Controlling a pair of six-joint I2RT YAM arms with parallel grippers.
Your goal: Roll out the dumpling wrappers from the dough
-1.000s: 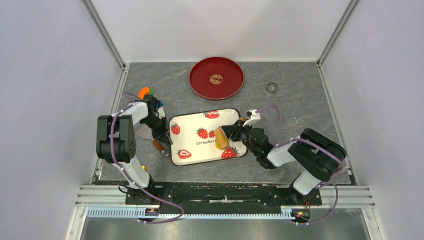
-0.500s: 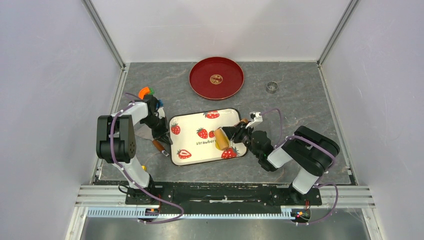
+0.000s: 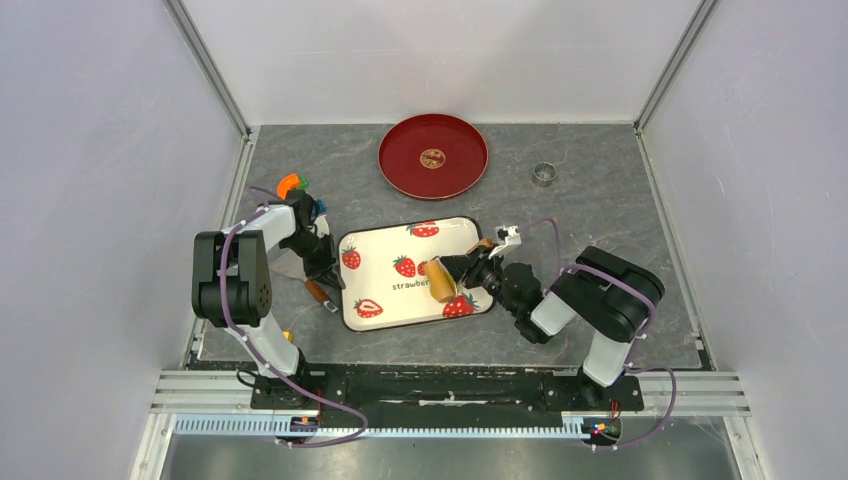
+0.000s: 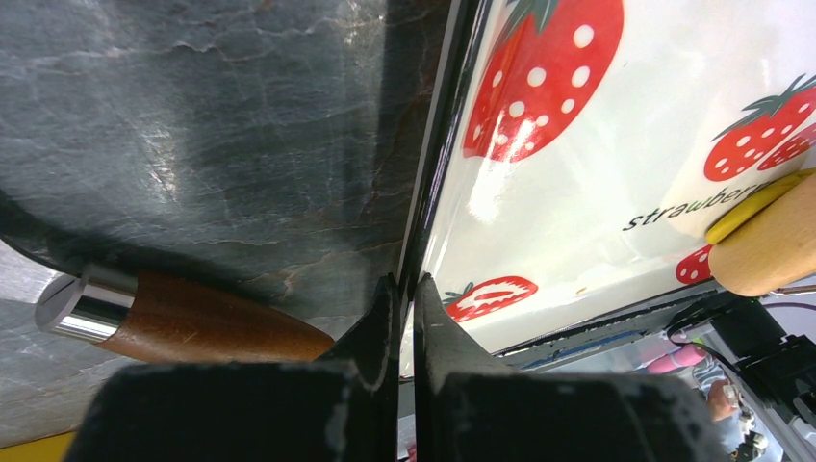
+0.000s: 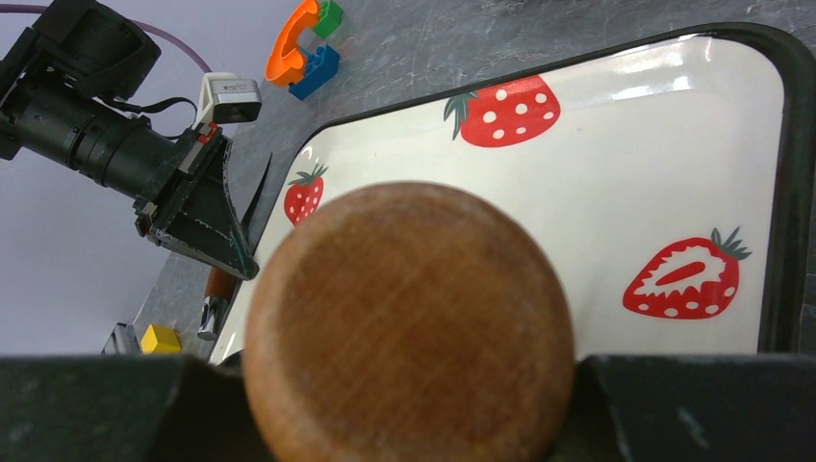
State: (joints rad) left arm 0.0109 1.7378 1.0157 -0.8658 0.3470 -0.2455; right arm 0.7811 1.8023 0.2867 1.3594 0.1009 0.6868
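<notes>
"Grey stone-look table [image 3: 600, 230], white walls on three sides. How does everything sit against the strawberry tray [image 3: 380, 242]?"

"The right gripper [image 3: 468, 268] reaches in over the tray's right rim, jaws clamped on a wooden rolling pin [image 5: 409, 327]. The left gripper [image 4: 405, 298] is pinched tight on the tray's left rim, which looks like steadying."

"And the dough?"

"A strip of yellow dough [image 4: 760, 197] lies on the tray's right half, touching the pin on the side that faces the left rim. A printed emblem [image 3: 433, 157], a small gold disc, sits at the middle of the empty red plate [image 3: 400, 160], well beyond the tray's far rim."

"So which way must the pin travel?"

"Toward the left rim, I'd judge, since the dough lies that way from it. The right wrist view meets the pin's round end face-on, so its long axis seems to run along the gripper's reach. From overhead it is too foreshortened to be sure. If so, a push along that line would slide rather than roll, and the pin may need turning crosswise first."

"Nearer arm?"

"The right, plainly, with the pin at the dough. The left is occupied at the opposite rim."
</notes>
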